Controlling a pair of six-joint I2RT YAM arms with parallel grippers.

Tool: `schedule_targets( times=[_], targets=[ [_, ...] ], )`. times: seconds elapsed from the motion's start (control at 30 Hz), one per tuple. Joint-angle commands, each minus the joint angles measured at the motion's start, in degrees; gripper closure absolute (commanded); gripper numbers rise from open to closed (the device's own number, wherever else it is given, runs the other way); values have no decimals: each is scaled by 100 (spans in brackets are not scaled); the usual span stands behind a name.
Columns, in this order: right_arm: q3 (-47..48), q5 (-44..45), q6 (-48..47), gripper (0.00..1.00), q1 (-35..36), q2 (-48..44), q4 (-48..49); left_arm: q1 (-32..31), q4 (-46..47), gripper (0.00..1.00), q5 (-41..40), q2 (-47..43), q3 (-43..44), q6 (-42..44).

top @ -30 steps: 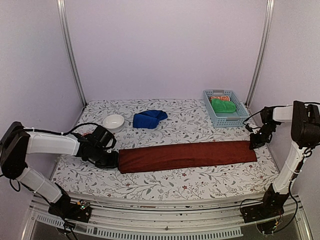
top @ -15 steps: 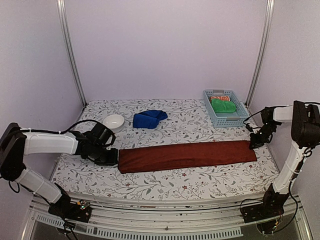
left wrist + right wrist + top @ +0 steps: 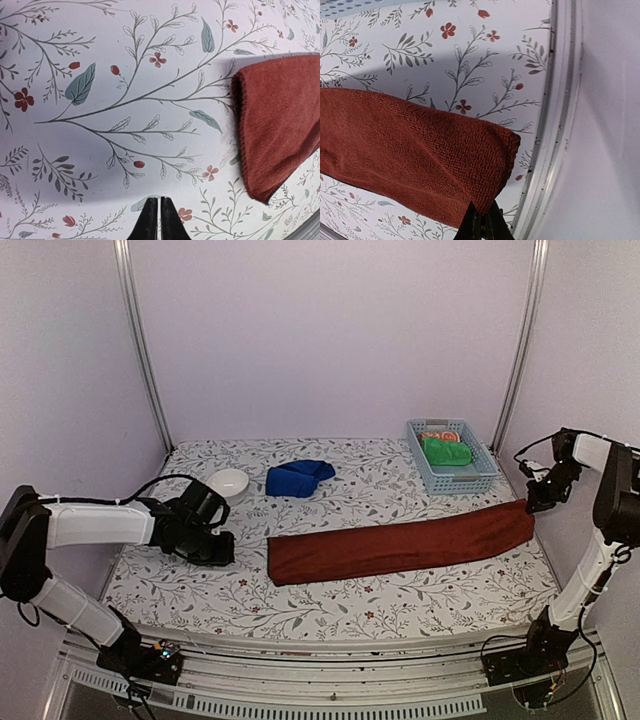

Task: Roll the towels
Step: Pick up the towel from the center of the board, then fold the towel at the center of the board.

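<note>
The red towel (image 3: 398,543) lies stretched flat across the flowered table (image 3: 400,612), slanting up toward the right edge; the right gripper (image 3: 481,220) is pinched tight on the towel's right-hand corner, close to the table's side rail; the left gripper (image 3: 154,221) rests low over the table with its fingers closed on nothing, near the towel's left end but apart from it; the blue towel (image 3: 298,478) lies bunched farther back, beside a white bowl (image 3: 228,483).
</note>
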Motion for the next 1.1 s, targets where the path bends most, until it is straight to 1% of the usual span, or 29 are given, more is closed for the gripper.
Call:
schedule_targets(
  times=[0.0, 0.1, 0.2, 0.3, 0.5, 0.6, 0.77, 0.83, 0.93, 1.07],
  targets=[
    [539, 203, -308, 97, -205, -137, -705, 67, -13, 92, 64, 174, 201, 154],
    [757, -293, -363, 97, -186, -133, -1154, 67, -2, 92, 68, 272, 267, 202],
    [600, -869, -506, 97, 9, -201, -1512, 76, 6, 92, 69, 377, 332, 225],
    [254, -1031, -450, 97, 267, -350, -1525, 76, 34, 92, 81, 483, 377, 215],
    [192, -2247, -61, 97, 749, -147, -1816, 76, 194, 92, 307, 811, 427, 172],
    [207, -2553, 65, 97, 1189, -87, -1685, 69, 292, 92, 416, 923, 437, 151],
    [602, -3144, 417, 97, 1739, 186, -1634, 65, 359, 92, 488, 1005, 448, 140],
    [787, -3217, 442, 97, 1899, 298, -1631, 59, 348, 92, 483, 1019, 453, 121],
    [943, -3600, 486, 97, 2136, 483, -1613, 58, 363, 92, 494, 1064, 467, 63],
    [1208, -3966, 497, 97, 2709, 875, -1671, 29, 436, 92, 579, 1217, 488, -10]
  ],
)
